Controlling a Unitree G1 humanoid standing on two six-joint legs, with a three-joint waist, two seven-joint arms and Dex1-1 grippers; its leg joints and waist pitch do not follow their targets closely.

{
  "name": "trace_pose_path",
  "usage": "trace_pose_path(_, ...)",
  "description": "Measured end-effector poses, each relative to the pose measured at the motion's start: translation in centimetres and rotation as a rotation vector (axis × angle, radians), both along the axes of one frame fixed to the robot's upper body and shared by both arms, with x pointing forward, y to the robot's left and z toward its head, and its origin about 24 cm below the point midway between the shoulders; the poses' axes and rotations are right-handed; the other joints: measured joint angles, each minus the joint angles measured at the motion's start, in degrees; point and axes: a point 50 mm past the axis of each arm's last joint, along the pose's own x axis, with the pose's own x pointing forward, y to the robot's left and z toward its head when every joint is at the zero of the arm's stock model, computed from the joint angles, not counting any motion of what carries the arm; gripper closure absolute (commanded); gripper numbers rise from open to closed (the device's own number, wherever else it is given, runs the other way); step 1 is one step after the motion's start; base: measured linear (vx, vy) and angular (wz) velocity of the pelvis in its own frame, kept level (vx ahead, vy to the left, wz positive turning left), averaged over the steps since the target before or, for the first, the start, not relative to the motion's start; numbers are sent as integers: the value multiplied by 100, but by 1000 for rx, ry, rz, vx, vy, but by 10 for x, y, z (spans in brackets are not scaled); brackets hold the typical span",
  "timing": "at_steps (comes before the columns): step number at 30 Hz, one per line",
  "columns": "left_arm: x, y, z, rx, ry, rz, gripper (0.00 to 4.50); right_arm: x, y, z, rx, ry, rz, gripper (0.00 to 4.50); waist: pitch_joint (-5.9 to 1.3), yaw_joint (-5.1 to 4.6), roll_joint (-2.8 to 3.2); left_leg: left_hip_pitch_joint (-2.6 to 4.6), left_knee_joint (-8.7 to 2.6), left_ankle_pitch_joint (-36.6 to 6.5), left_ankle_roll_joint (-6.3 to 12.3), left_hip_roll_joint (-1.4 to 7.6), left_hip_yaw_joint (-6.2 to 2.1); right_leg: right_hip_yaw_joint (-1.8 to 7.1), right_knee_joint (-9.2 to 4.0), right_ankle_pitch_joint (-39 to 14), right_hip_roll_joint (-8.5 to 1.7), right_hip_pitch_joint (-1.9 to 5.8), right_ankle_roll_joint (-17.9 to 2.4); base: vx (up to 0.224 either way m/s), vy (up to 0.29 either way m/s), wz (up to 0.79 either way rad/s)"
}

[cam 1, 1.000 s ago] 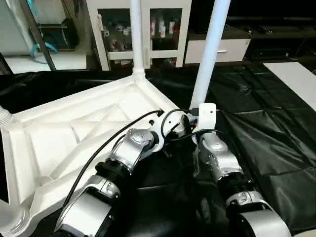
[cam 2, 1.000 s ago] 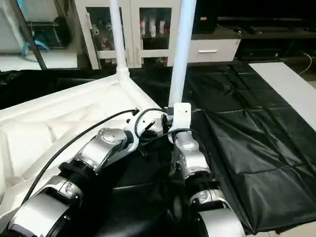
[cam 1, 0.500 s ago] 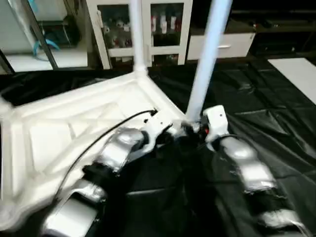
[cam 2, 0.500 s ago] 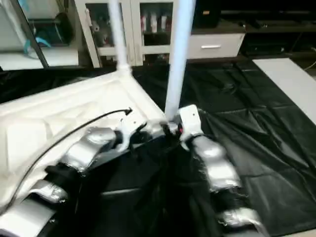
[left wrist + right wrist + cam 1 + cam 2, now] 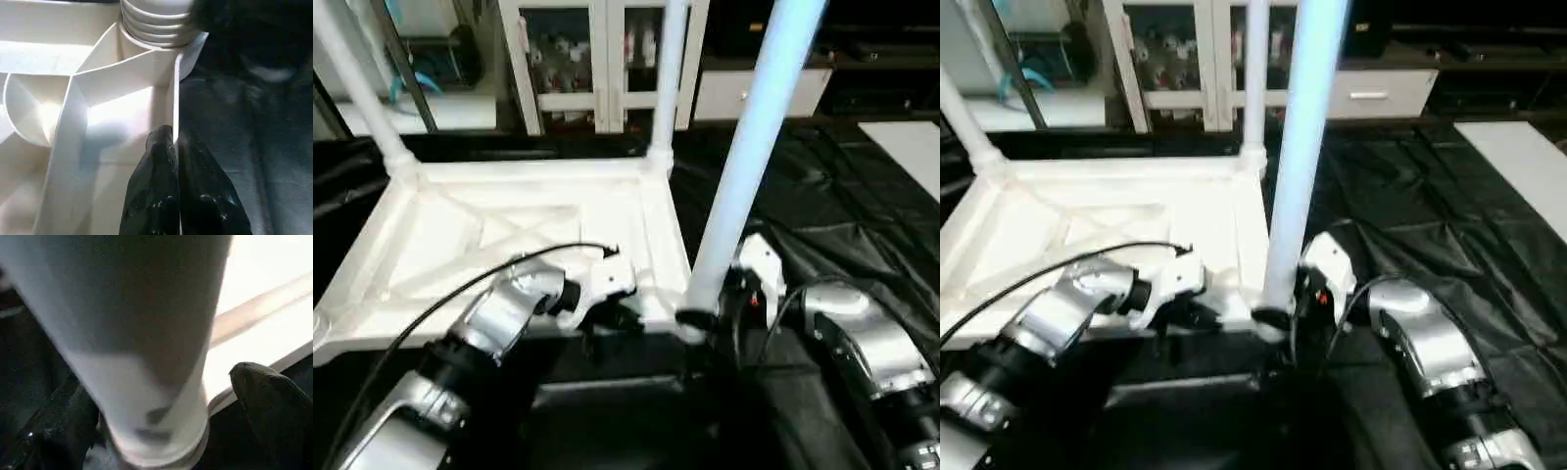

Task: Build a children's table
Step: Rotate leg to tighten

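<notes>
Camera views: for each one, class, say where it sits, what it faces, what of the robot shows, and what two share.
Left and right eye: on the head, looking down at the upturned table top; both silver forearms show.
Left wrist: along the shut left gripper pinching the top's edge wall.
Right wrist: along the right gripper's fingers, standing either side of the near leg.
Shared: that leg.

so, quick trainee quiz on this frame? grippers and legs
1. True or false: the right gripper is clamped tight on the nearest leg.
2. The left gripper is shut on: A a leg, B the rim of the table top, C the black sheet.
3. How many legs can be seen standing upright in the head views?

Key: 1 false, its fingers stand open on either side of the leg; 2 B; 3 three.
</notes>
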Motion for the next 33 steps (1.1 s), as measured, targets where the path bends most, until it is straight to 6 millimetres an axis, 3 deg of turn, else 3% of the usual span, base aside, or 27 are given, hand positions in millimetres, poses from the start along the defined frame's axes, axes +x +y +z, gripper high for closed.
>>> trace_pose_path(10, 0, 3, 0, 14, 1, 3, 450, 4, 1, -2, -51, 8, 45, 13, -2, -17, -6, 24, 5, 1, -3, 1, 2, 5, 29, -6, 0, 3, 3, 0, 0, 0)
trace_pose_path(22, 0, 4, 0, 23, 10, 14, 450, 7, 8, -7, -16, 29, 62, 122, -10, -50, -14, 43, 6, 1, -3, 3, 5, 8, 36, -5, 2, 11, 0, 0, 0, 0)
trace_pose_path(33, 0, 5, -1, 35, 8, 20, 450, 7, 12, -10, -3, 21, 67, 176, -14, -105, -8, 60, 5, 1, -4, 3, 5, 8, 36, 3, 2, 22, -11, 0, 0, 0)
